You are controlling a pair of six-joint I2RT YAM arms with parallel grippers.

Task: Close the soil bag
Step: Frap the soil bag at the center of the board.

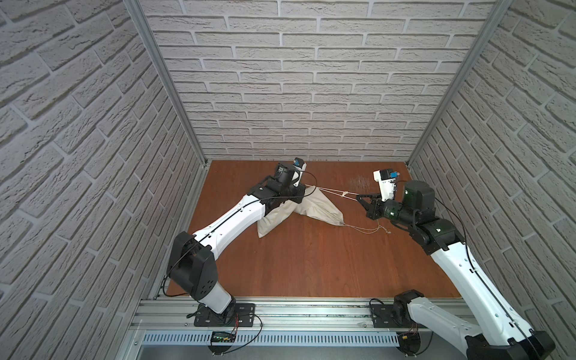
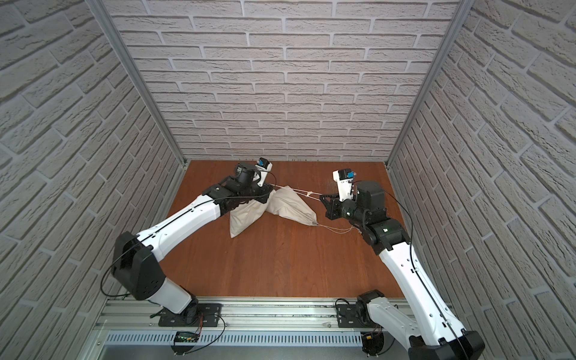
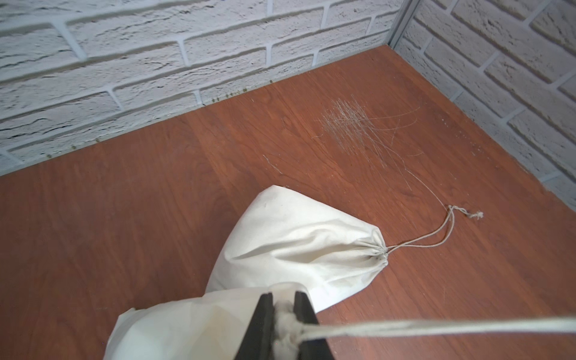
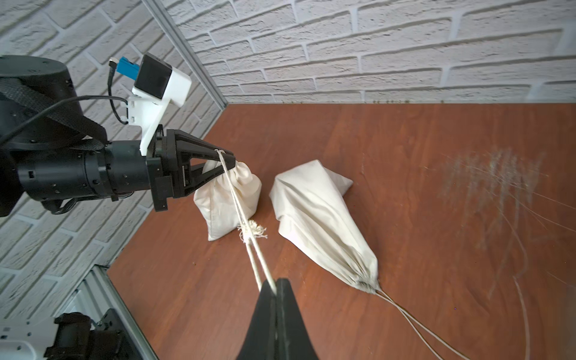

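(a) My left gripper (image 4: 229, 160), fingers nearly together, pinches the gathered neck of the soil bag (image 4: 227, 199) where its drawstring (image 4: 240, 212) comes out. The bag sits on the table (image 1: 311, 265) toward the back left, with its body partly under my left arm in both top views.

(b) The drawstring runs as a taut doubled line above the table, past a frayed knot (image 4: 252, 232).

(c) Just beside the soil bag, not touching it, lies a second sack (image 4: 314, 218). Its mouth is already cinched and its thin cords (image 4: 414, 324) lie slack on the wood. I judge it no part of this job.

(d) My right gripper (image 4: 276, 290) is fully closed on the drawstring beyond the knot.

Step in hand, as I judge it: drawing the mouth shut, nearly complete. The next move calls for a firm anchor at the neck and a straight pull to the right, without dragging the bag.
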